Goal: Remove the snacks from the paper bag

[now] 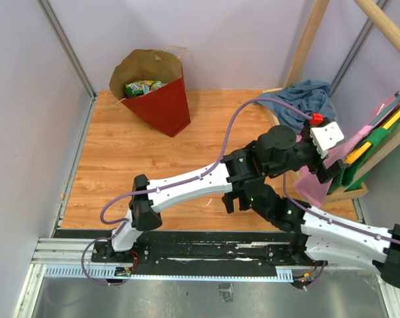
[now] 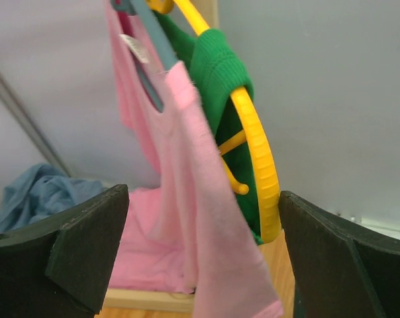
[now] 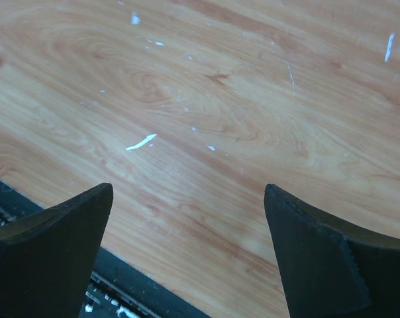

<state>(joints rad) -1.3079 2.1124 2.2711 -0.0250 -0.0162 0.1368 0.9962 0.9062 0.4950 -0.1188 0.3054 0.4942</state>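
snacks (image 1: 142,87) half-hidden (in paper bag (image 1: 164,106)), labels unreadable

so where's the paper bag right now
In the top view the paper bag sits at the far left of the wooden table, near the back wall, with snacks showing in its open mouth.

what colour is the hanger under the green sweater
Yellow; the hanger under the green sweater shows best in the left wrist view.
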